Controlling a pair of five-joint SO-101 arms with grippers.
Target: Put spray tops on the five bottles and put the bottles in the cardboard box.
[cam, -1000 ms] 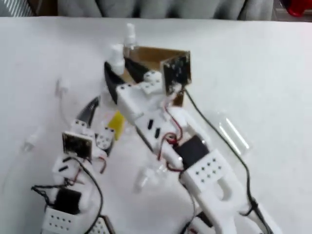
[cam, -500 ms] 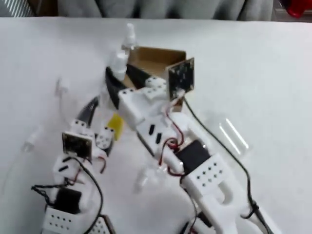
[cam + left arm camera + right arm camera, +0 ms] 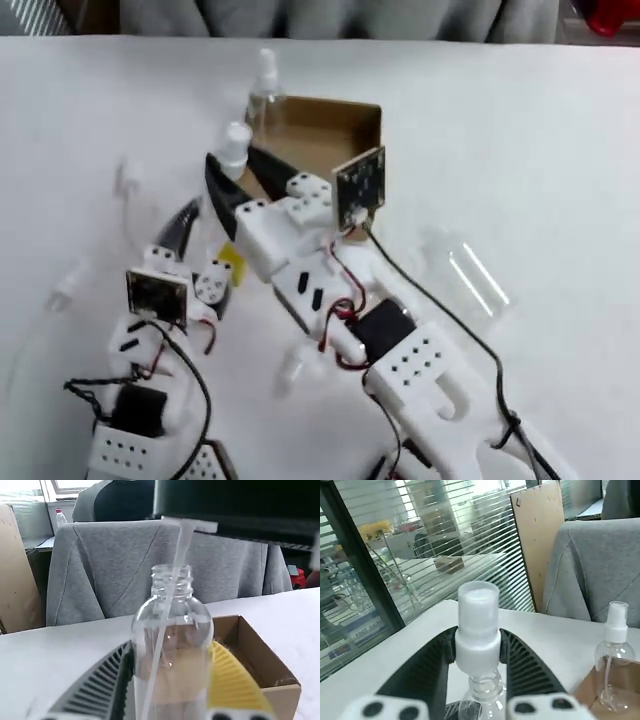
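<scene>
Right gripper (image 3: 477, 641) has its black fingers closed narrowly on the collar of a white spray top (image 3: 477, 614), holding it upright directly over the open neck of a clear bottle (image 3: 170, 630). Left gripper (image 3: 170, 650) clamps that bottle by its body, a grey finger and a yellow finger pressed to opposite sides, and the bottle stands upright.

From the left wrist, the top's thin dip tube (image 3: 172, 580) runs down through the neck and slants inside the bottle. The top itself is hidden there behind the dark underside of the other gripper. The right wrist view shows it: the collar sits just above the neck rim, though I cannot tell whether they touch.

From above, both grippers meet left of the middle of the table (image 3: 540, 120), just beside the left side of the cardboard box (image 3: 330, 125), which lies toward the far edge. The right arm stretches long and low from the near edge, slanting toward the far left. The left arm is folded short at the near-left, its gripper pointing toward the far edge.

A capped bottle (image 3: 265, 85) stands at the box's far-left corner, inside or just outside I cannot tell. Another bottle (image 3: 470, 272) lies on its side nearer the right edge, well apart from the box.
</scene>
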